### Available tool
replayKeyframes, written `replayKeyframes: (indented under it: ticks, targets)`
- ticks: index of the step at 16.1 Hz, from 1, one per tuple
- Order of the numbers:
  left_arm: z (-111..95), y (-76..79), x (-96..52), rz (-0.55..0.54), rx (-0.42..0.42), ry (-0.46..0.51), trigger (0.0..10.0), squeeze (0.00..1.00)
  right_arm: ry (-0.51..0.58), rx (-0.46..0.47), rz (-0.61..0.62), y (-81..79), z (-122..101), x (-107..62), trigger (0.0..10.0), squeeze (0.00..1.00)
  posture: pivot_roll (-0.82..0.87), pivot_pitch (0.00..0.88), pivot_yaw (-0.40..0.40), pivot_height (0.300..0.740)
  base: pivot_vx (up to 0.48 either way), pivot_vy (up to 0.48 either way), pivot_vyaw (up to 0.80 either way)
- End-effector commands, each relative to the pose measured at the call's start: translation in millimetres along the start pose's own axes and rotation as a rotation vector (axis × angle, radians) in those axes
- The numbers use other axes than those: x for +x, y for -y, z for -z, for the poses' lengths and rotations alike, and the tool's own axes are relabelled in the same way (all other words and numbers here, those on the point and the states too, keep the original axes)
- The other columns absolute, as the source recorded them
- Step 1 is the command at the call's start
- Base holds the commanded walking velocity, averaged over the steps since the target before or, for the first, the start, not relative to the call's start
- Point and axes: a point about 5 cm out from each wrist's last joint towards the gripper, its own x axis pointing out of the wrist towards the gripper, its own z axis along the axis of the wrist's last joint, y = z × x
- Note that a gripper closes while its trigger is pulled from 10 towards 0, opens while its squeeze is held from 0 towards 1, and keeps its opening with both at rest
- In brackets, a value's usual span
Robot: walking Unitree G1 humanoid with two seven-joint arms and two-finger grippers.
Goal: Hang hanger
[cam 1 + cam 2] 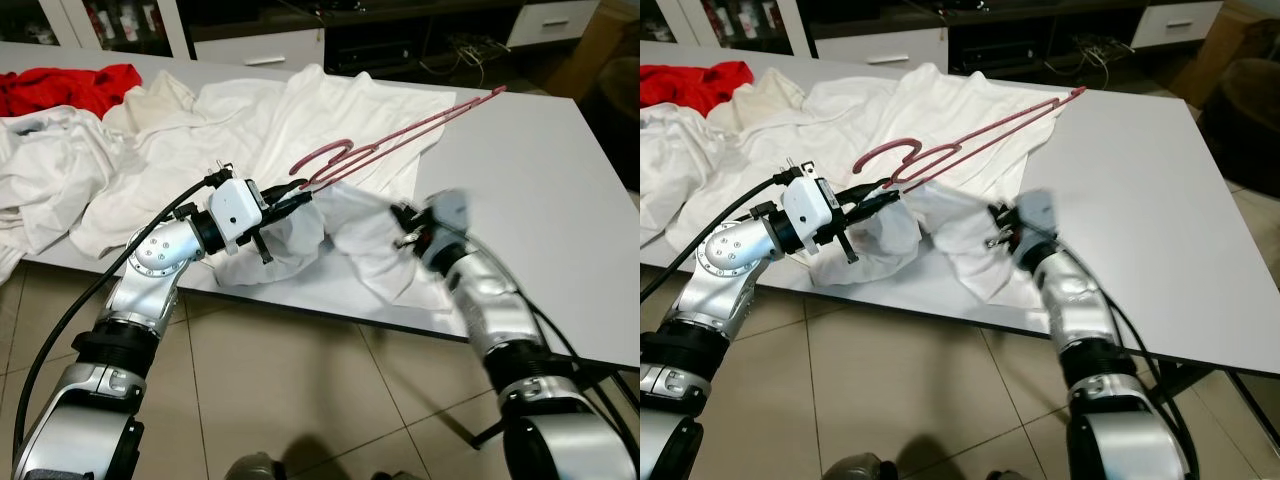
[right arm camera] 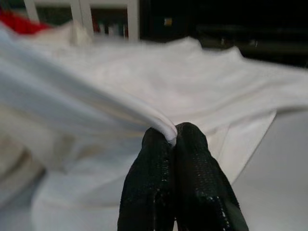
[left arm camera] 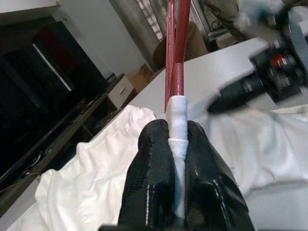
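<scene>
A white table point(image 1: 560, 200) carries a spread of white shirts point(image 1: 300, 120) reaching its near edge, with a red garment point(image 1: 70, 85) at its far left corner. The red hanger point(image 1: 400, 138) is lifted above the shirts near the middle. The left gripper point(image 3: 177, 144) clamps its white-taped end. The right gripper point(image 2: 174, 137) pinches a fold of white shirt at the near edge.

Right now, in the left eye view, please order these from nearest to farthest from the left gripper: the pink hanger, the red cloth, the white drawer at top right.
1. Pink hanger: held in the left gripper jaws, slanting up to the robot's right.
2. Red cloth: at the table's far left corner.
3. White drawer: beyond the table, far right.
</scene>
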Motion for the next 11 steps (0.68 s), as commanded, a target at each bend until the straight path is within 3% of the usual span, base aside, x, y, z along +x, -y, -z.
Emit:
replayKeyframes:
  ticks: [1, 5, 10, 11]
  targets:
    - [-2.6, 1.7, 0.3, 0.032, 0.021, 0.006, 0.0, 0.0, 0.068, 0.027, 0.056, 19.0, -19.8, -1.5, 0.0, 0.0, 0.14, 0.018, 0.005, 0.74, 0.0, 0.0, 0.0]
    - [-2.6, 3.5, 0.0, 0.037, 0.014, 0.013, 0.0, 0.0, 0.075, 0.029, 0.179, 43.4, -38.1, -2.0, 0.0, 0.0, 0.14, 0.019, 0.006, 0.74, 0.0, 0.0, 0.0]
    - [-2.9, 7.7, -1.6, 0.077, -0.011, 0.023, 0.0, 0.0, 0.029, 0.036, 0.236, 52.6, -44.3, -0.4, 0.0, 0.0, 0.14, 0.021, 0.008, 0.74, 0.0, 0.0, 0.0]
    - [-4.3, 7.8, -2.2, 0.088, -0.017, 0.033, 0.0, 0.0, 0.021, 0.046, 0.29, 61.1, -46.4, -2.0, 0.0, 0.0, 0.14, 0.021, 0.008, 0.74, 0.0, 0.0, 0.0]
